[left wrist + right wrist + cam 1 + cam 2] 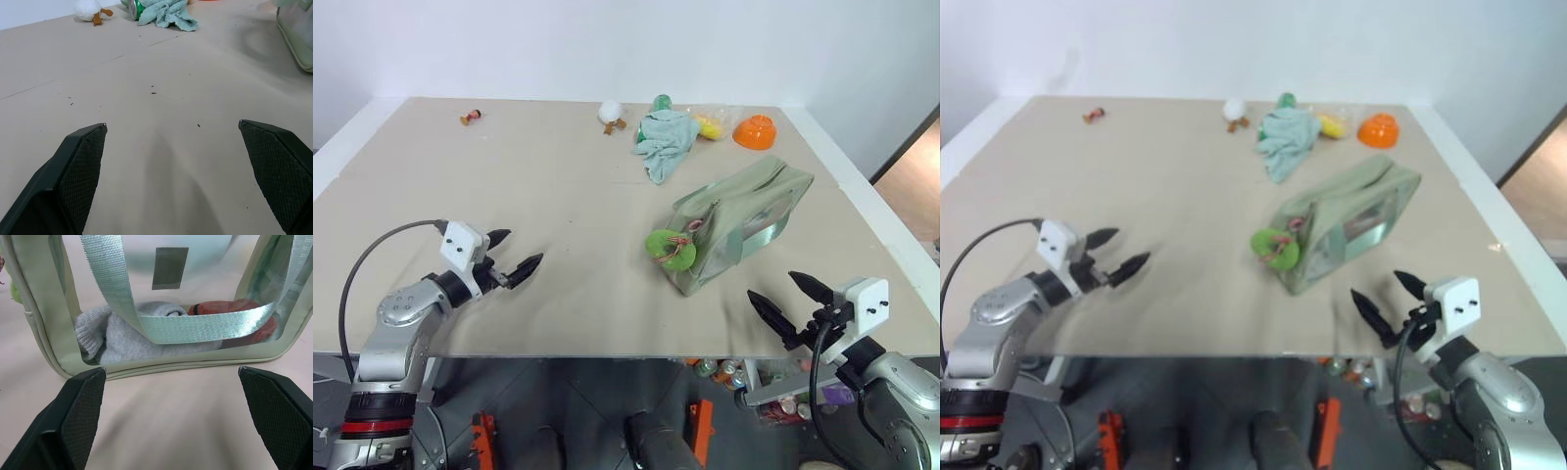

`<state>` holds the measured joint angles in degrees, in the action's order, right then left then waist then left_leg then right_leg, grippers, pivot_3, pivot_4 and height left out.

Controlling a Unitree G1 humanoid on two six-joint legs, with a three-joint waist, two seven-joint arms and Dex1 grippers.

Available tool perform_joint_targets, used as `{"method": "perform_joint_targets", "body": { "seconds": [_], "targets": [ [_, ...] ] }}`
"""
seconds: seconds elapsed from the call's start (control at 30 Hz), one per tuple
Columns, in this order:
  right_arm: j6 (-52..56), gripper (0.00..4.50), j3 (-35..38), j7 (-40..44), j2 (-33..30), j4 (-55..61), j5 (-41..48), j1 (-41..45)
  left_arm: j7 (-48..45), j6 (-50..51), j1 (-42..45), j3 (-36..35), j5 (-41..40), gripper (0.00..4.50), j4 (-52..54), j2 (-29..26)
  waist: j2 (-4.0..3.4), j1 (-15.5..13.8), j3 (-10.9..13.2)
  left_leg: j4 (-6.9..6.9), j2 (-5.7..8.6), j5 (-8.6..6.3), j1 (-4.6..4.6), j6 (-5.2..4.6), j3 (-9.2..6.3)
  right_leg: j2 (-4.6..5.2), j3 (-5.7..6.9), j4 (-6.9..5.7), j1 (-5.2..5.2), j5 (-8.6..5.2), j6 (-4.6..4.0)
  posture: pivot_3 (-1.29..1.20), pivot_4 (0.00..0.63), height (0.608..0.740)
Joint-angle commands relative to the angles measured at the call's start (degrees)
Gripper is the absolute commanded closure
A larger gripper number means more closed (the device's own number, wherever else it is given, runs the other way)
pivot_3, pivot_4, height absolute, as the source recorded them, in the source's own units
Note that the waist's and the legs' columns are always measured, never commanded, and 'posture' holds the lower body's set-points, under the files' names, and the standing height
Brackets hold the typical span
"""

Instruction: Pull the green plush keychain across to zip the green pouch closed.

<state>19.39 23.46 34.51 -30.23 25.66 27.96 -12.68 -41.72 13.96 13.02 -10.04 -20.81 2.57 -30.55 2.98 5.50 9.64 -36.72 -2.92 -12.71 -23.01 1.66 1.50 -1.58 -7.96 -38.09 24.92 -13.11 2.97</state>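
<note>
Socks point(146, 333) show through green pouch point(744, 220) wall at right wrist; both jaws released.

green pouch point(44, 308), clear side, folded clothes point(132, 335) inside

Silver arms; black textured claw point(514, 260) fingers; white wrist boxes
</note>
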Motion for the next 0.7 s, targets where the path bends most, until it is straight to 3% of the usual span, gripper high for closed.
{"method": "perform_joint_targets", "body": {
  "seconds": [0.03, 0.7],
  "targets": [
    [-1.4, 0.00, 1.8, -0.2, -0.5, 0.5, 0.2, 0.0, -0.5, -1.1, 0.8, -0.2, -0.5, 0.02, 0.7, -0.2, 0.00, 0.0, 0.0, 0.00, 0.00, 0.00, 0.00, 0.00, 0.00, 0.00, 0.00, 0.00, 0.00, 0.00, 0.00, 0.00, 0.150, 0.740],
    [-4.0, 0.00, 2.0, -0.5, -2.1, -2.5, -1.6, 3.1, -4.3, -0.1, 0.0, 0.7, -5.0, 0.02, 4.8, 0.2, -0.01, -0.3, 0.0, -0.01, 0.00, 0.02, 0.01, -0.02, -0.02, 0.01, 0.03, -0.01, -0.03, 0.01, -0.01, 0.00, 0.150, 0.740]
  ]
}}
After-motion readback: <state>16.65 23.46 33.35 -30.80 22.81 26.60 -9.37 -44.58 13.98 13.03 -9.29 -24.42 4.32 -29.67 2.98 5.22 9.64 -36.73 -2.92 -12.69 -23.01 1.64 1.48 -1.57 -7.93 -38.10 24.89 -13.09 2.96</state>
